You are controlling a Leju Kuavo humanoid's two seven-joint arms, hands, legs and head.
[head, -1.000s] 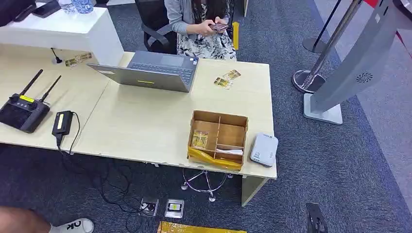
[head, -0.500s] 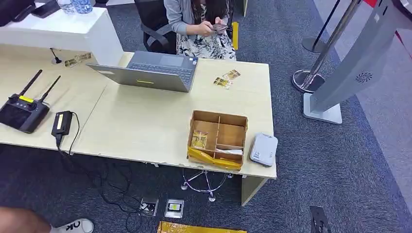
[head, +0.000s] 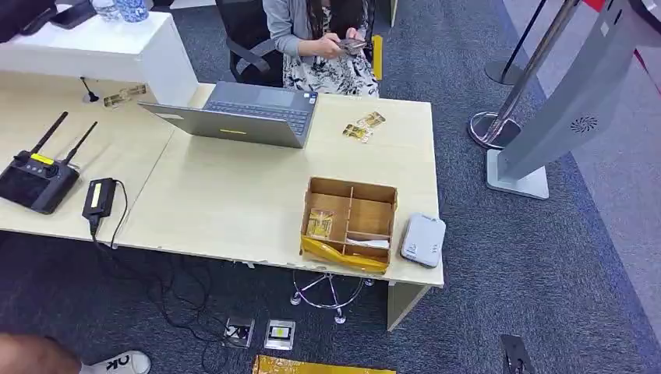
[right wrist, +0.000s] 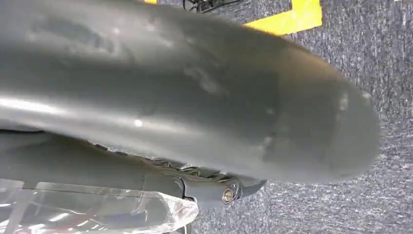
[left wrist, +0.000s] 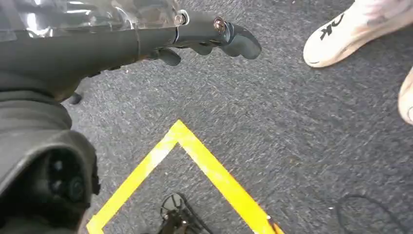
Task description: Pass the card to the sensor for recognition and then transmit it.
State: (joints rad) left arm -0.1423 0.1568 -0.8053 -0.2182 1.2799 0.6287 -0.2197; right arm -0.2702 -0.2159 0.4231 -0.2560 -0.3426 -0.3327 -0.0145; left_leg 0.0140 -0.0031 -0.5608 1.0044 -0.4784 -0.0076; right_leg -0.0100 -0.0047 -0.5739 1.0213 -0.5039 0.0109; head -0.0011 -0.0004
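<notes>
Cardboard box (head: 349,223) near the front edge of the desk (head: 234,195), open-topped, split by thin dividers into compartments. The left compartment holds a card (head: 320,224) in a clear wrapper, gold-patterned, lying flat with its long axis running front to back across the desk; which end is its top cannot be read. The front right compartment holds something white and flat (head: 366,243), too small to identify. The rear right compartment shows bare cardboard. Yellow tape runs along the box's front wall.

Sensor (head: 423,239), a pale grey rounded unit, sits just beside the box on its right, at the desk's corner. Two more gold cards (head: 363,126) lie loose farther back on the desk, angled, near a laptop (head: 249,114). A person (head: 323,43) sits behind the desk with a small object in both hands.

Left hand (left wrist: 204,41) hangs over dark carpet, well apart from the desk things; fingers (left wrist: 241,41) extended, slightly curled, spread narrowly, nothing in them. Beyond the fingertips — a white shoe (left wrist: 355,29). Yellow floor tape (left wrist: 195,161) forms a corner below the palm side.

Right hand (right wrist: 214,187): the wrist view is mostly blocked by a dark rounded body part; only a sliver of finger (right wrist: 243,186) shows against carpet — cannot tell how the fingers are set. The card in the box is far from both hands.
</notes>
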